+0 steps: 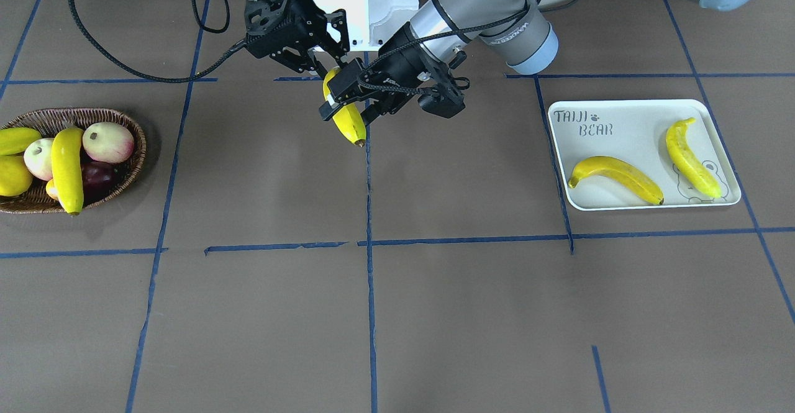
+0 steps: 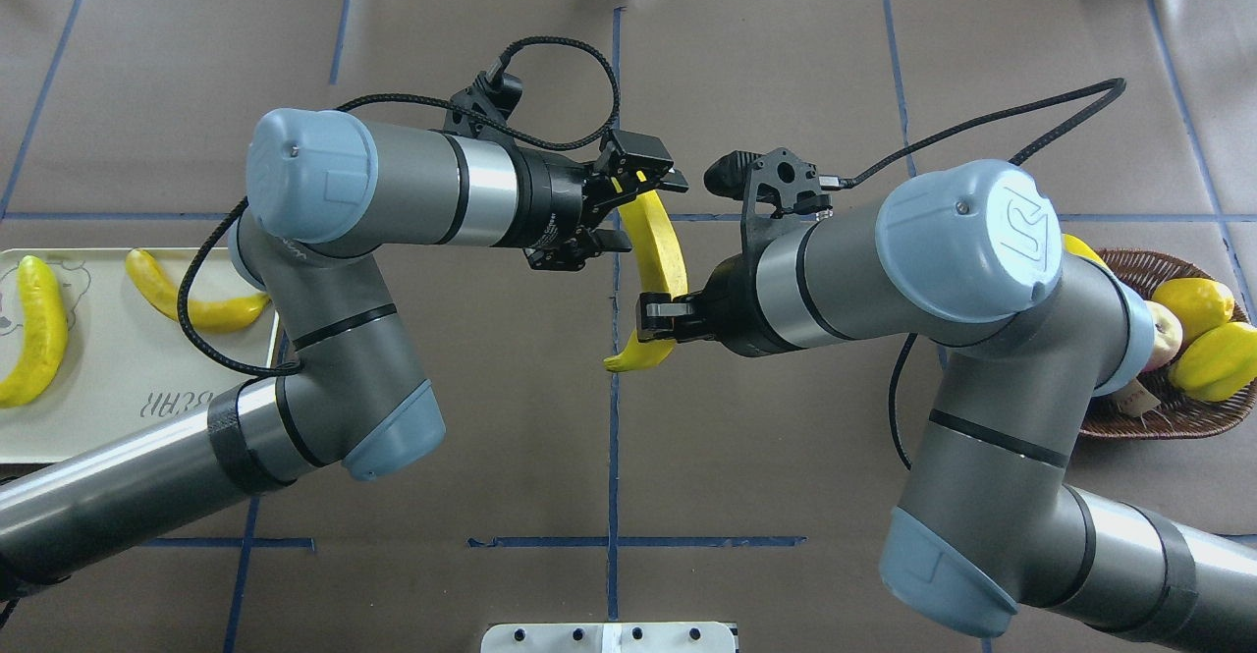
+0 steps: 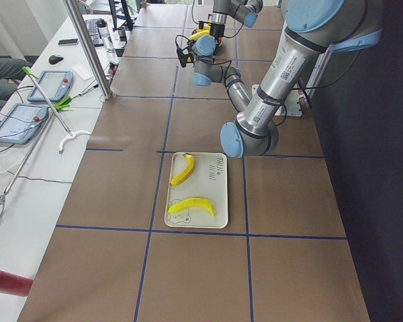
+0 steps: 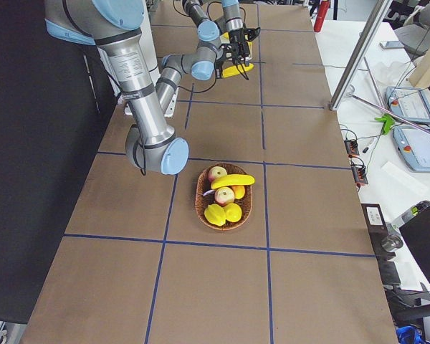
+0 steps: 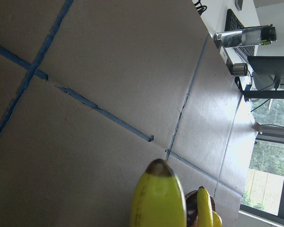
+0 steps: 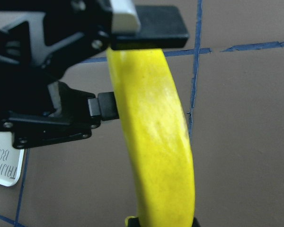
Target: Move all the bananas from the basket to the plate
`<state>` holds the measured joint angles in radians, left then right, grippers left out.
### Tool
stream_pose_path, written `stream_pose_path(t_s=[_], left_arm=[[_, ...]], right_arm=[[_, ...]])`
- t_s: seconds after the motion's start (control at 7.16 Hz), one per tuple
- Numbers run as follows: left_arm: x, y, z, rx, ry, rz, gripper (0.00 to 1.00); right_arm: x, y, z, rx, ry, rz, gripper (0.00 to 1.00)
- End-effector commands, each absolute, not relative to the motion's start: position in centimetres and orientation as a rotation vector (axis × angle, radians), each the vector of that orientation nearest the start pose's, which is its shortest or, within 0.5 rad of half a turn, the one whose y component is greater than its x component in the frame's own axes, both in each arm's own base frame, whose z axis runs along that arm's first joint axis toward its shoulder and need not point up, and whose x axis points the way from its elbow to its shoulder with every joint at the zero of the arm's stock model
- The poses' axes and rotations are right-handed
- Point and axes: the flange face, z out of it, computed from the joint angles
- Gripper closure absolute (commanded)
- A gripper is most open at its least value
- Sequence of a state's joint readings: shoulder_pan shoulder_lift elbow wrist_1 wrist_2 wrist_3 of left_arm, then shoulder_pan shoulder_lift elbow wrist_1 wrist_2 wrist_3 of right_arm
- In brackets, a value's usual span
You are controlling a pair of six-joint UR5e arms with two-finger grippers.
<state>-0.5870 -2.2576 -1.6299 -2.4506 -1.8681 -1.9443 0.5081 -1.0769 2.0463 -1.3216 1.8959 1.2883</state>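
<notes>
One banana hangs in the air over the table's middle, held at one end. My right gripper is shut on its near end. My left gripper has a finger on each side of its far end, not yet shut on it, as the right wrist view shows. Two bananas lie on the plate. One banana lies across the fruit in the basket.
The basket also holds pale apples, yellow-green mangoes and a dark fruit. The white robot base stands behind the grippers. Blue tape lines cross the brown table cover.
</notes>
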Motion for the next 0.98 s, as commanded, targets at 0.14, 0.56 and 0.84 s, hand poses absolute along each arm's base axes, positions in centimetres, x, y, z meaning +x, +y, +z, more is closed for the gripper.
stream_pose_path(t_s=[0.14,0.56,0.84], left_arm=[[48.2,-44.5,12.2,-0.057,1.642,-0.494,1.00],[46.6,-46.4,13.4,-0.032,1.609,-0.518,1.00],[41.1,-49.9,20.7,-0.085,1.403,-0.455,1.00]], right_arm=[[-42.4,-35.4,14.9,0.203,-1.231,0.006,0.01],[-39.3,-34.8,13.6,0.208,-1.277,0.038,0.01],[-34.6,-35.2,15.7,0.218,-1.257,0.082,0.01]])
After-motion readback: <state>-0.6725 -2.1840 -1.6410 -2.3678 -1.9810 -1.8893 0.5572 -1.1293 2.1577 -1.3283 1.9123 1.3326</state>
